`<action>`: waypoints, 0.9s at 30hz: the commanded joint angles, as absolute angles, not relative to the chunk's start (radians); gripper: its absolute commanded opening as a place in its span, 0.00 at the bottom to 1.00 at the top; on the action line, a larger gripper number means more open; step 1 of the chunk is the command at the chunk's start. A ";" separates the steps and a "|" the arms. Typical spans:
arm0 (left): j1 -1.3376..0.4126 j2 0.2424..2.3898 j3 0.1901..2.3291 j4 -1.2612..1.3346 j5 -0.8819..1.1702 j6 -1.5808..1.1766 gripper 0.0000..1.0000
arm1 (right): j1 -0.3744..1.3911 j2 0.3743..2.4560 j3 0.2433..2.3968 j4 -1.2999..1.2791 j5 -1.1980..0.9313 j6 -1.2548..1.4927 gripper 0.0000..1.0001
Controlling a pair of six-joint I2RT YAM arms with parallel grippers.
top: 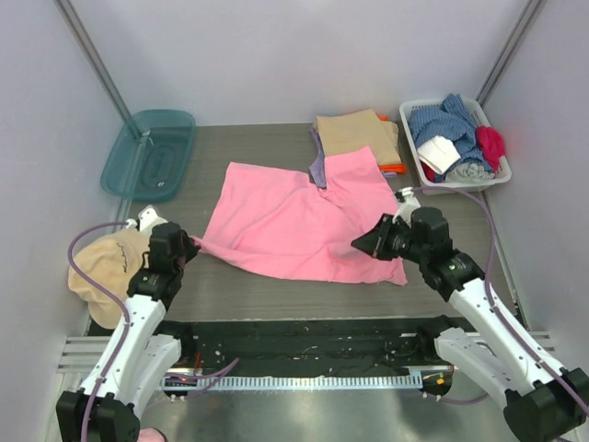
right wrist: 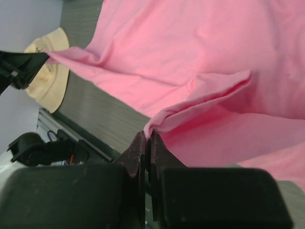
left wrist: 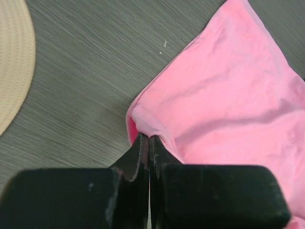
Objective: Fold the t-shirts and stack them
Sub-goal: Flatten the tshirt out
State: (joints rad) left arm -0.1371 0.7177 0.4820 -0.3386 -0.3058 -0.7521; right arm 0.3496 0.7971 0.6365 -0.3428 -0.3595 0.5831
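A bright pink t-shirt (top: 294, 216) lies spread and rumpled across the middle of the table. My left gripper (top: 190, 246) is shut on its near-left corner (left wrist: 143, 126). My right gripper (top: 361, 244) is shut on a raised fold of the same pink cloth (right wrist: 190, 102) near its right side. At the back right lies a folded tan t-shirt (top: 354, 131) on a stack, with a lilac edge (top: 317, 170) and an orange edge (top: 394, 168) showing under it. The pink shirt's far corner overlaps that stack.
A round tan cap (top: 103, 267) sits at the table's left edge beside my left arm. A teal tub stands at the back left. A white basket (top: 497, 177) holding mixed clothes stands at the back right.
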 commanded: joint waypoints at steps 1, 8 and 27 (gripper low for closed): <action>-0.133 0.696 0.492 -0.376 -0.413 -0.781 0.00 | 0.494 0.746 0.669 -0.417 -0.278 0.713 0.01; -0.135 0.726 0.532 -0.451 -0.528 -0.822 0.00 | 0.606 0.602 0.683 -0.624 -0.227 0.805 0.01; -0.135 0.689 1.394 -0.803 -0.124 -0.532 0.00 | 0.606 0.788 1.560 -0.824 0.046 0.503 0.01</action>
